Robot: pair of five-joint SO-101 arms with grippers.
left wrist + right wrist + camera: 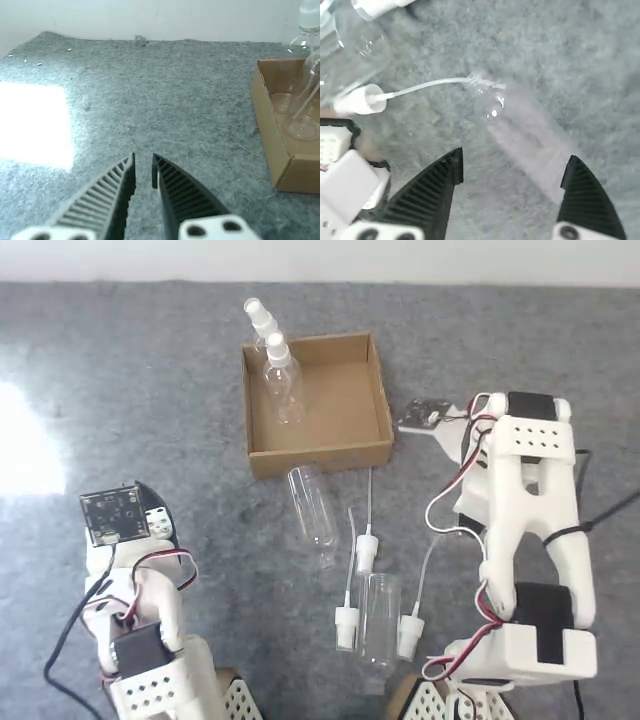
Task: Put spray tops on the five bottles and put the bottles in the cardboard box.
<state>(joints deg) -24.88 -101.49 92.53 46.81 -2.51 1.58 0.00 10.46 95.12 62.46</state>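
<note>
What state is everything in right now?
Box: open, holds one bottle.
Bottle in box: capped.
Bottle behind box: capped, upright.
Table bottles: uncapped, lying.
Tops: loose.
Left tool: nearly shut, empty.
Right tool: open, empty, above a table bottle.

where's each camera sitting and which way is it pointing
High view: fixed overhead, looking down on cardboard box, left arm, right arm.
Left wrist view: on left arm, facing across the mat toward the box; left gripper in front.
Right wrist view: on right arm, looking down past the open right gripper at a lying bottle.
Shared: high and left wrist both show the box.
</note>
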